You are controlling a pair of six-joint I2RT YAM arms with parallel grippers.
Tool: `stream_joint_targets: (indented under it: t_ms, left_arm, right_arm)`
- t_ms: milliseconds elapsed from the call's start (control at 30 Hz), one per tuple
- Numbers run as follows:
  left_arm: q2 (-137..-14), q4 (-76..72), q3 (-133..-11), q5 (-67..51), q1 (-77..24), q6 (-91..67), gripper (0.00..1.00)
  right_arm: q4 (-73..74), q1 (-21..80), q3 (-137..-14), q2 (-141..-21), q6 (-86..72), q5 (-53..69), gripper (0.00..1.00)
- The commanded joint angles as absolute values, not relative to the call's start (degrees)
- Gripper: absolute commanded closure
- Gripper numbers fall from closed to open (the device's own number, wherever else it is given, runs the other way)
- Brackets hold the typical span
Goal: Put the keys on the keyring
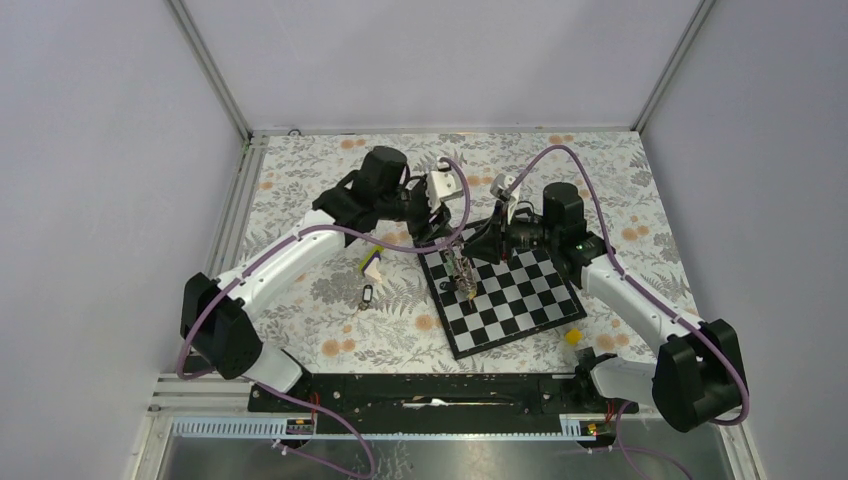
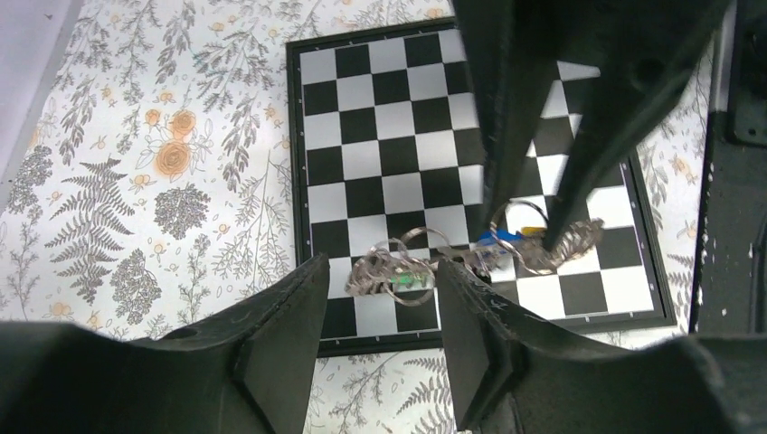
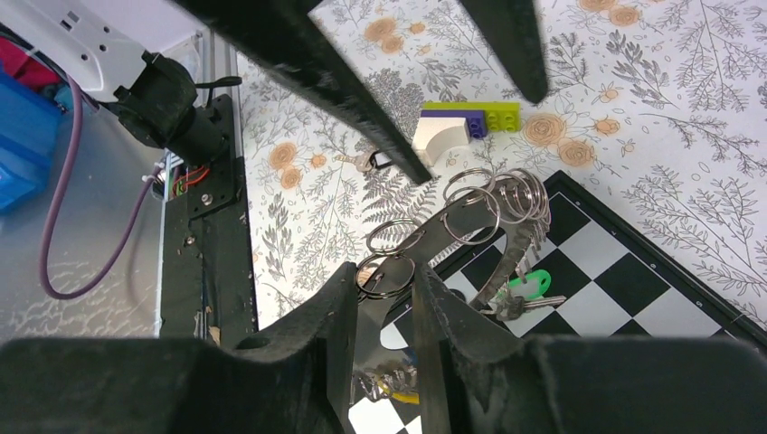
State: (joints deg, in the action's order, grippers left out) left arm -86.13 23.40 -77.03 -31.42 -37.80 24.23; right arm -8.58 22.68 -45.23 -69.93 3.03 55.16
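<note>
I am pinching the keyring (image 3: 506,194) in my right gripper (image 3: 384,276), jaws drawn narrow on one of its loops. My left gripper (image 2: 380,269) is standing with jaws apart and holding nothing, the ring's other end lying just below them. The ring is hanging over the left edge of the chessboard (image 1: 520,300), with a green key (image 3: 532,285) and seemingly a blue key (image 2: 493,240) dangling from it. I am judging it light, hard and slick, a stiff hoop with small rings threaded on it, so I would be gripping flat across an end loop. Farther off, a black key (image 1: 367,296) is lying loose on the flowered tablecloth (image 1: 330,330) near a lime-and-white wedge (image 1: 372,262); plain pale walls are closing the table in.
</note>
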Motion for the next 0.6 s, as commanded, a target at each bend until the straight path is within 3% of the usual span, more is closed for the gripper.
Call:
stream_joint_targets:
  t_ms: [0,167,567]
  left_arm:
    - [-82.33,25.44,-75.96,-36.91,-37.71,34.19,0.46]
    - [-81.02,29.50,-74.82,-40.33,-37.62,43.38,0.44]
    - [-81.36,29.02,-73.78,-44.42,-38.59,48.77,0.41]
  right_arm:
    - [-16.68,21.40,-44.52,-70.47,-3.19,57.81,1.00]
    - [-20.30,20.54,-43.32,-71.48,-7.71,58.69,1.00]
    - [-28.25,19.53,-42.63,-75.03,-16.98,60.91,1.00]
